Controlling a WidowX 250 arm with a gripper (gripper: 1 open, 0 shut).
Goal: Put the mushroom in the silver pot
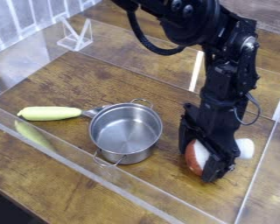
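Gripper [210, 156] of the black robot arm [230, 61] points straight down with its jaws closed on the toy mushroom [201, 157] with the reddish-brown cap and white stem. The jaws touch it; it is clamped. The mushroom lies on its side on the wooden table [130, 70], cap toward the pot, white stem end showing to the right of the gripper. The small round shiny silver pot [126, 132] stands empty just to the left, apart from the mushroom. A long yellow-green vegetable toy [49, 113] lies left of the pot, near its handle. Clear acrylic walls [108, 179] fence the work area.
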